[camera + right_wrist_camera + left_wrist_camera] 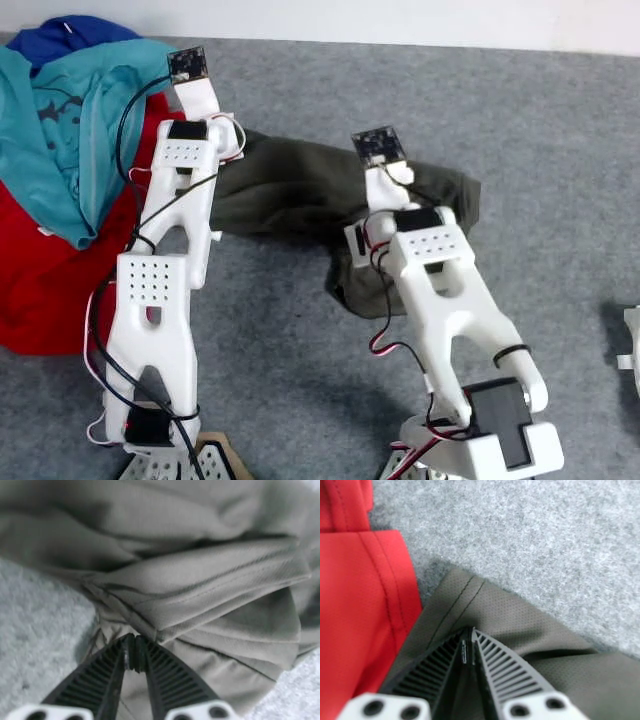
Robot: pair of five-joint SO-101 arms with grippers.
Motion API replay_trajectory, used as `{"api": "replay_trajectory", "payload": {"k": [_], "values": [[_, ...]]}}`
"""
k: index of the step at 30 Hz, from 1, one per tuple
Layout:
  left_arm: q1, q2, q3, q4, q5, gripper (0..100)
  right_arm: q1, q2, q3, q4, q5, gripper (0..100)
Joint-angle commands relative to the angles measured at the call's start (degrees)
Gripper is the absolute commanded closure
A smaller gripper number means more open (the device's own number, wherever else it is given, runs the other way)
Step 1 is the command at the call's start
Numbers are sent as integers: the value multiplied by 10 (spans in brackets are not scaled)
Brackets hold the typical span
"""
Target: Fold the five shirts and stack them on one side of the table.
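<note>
Loosely bunched, the olive shirt runs side to side.

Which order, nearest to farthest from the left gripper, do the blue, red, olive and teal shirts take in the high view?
1. olive shirt: mid-table, its edge pinched in the left gripper.
2. red shirt: right beside that edge, on the table's left side.
3. teal shirt: lying over the red one, further left.
4. blue shirt: at the far left corner.
</note>
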Motion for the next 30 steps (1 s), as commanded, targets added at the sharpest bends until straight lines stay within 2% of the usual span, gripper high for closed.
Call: {"api": "replay_trajectory", "payload": {"k": [1, 9, 17, 22, 30], "values": [[-15, 1, -10, -8, 1, 990, -1, -27, 2, -26, -18, 991], [-14, 1, -10, -8, 1, 990, 5, 14, -7, -59, -18, 991], [-13, 1, -10, -8, 1, 990, 64, 209, -185, -112, -21, 991], [-13, 1, -10, -8, 1, 990, 65, 233, -236, -119, -21, 991], [-12, 1, -10, -8, 1, 990, 49, 266, -235, -233, -17, 991]]}}
